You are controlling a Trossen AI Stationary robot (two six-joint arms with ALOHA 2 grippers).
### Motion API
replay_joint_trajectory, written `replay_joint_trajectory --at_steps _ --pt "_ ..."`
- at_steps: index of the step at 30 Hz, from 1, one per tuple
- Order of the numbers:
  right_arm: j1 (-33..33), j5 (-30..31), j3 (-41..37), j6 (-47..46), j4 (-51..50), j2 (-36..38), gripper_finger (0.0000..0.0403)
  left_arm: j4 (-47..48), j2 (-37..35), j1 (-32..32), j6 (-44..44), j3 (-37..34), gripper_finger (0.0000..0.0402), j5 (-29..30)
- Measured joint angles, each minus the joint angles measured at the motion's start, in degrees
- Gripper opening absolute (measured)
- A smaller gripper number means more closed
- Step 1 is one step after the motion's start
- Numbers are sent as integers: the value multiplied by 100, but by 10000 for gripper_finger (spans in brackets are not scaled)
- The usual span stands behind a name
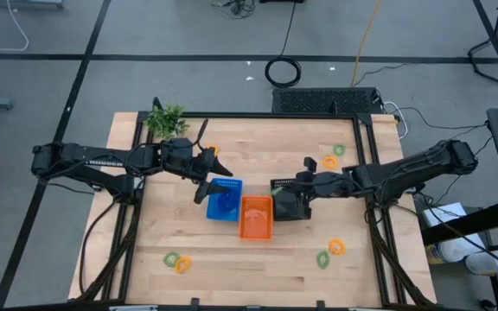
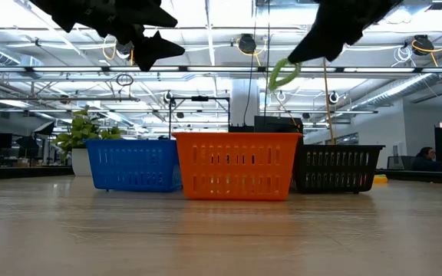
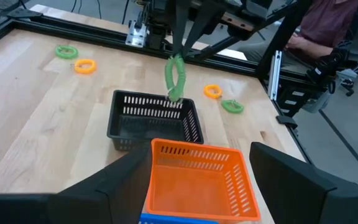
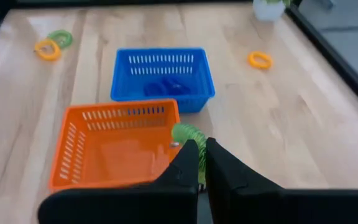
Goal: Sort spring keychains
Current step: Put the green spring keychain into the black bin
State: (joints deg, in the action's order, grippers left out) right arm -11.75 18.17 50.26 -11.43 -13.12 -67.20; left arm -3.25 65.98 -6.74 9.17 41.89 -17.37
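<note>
A green spring keychain [image 3: 175, 76] dangles pinched in the right pincer [image 4: 201, 163], above the black basket [image 3: 154, 118]. Best centre it over that basket before releasing. The left pincer [image 3: 197, 180] hovers spread over the blue basket [image 1: 225, 198].

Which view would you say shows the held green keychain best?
Left wrist view: green keychain hangs whole from right gripper above black basket. Low view shows it against ceiling clutter, right wrist view half-hidden; high view barely.

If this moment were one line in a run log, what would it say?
right claw: shut on green keychain, above black basket | left claw: open, above blue basket | orange basket: empty
</note>
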Motion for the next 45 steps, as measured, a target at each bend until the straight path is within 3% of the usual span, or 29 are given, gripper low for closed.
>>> replay_joint_trajectory --at_steps 16,29,45 --pt "13 145 0 -1169 -913 -4 0 -2 0 0 2 0 274 -2" --pt "14 463 0 -1636 -1064 -55 0 -2 0 0 7 0 274 -2" --pt "13 430 0 -1813 -1072 -87 0 -2 0 0 7 0 273 -2"
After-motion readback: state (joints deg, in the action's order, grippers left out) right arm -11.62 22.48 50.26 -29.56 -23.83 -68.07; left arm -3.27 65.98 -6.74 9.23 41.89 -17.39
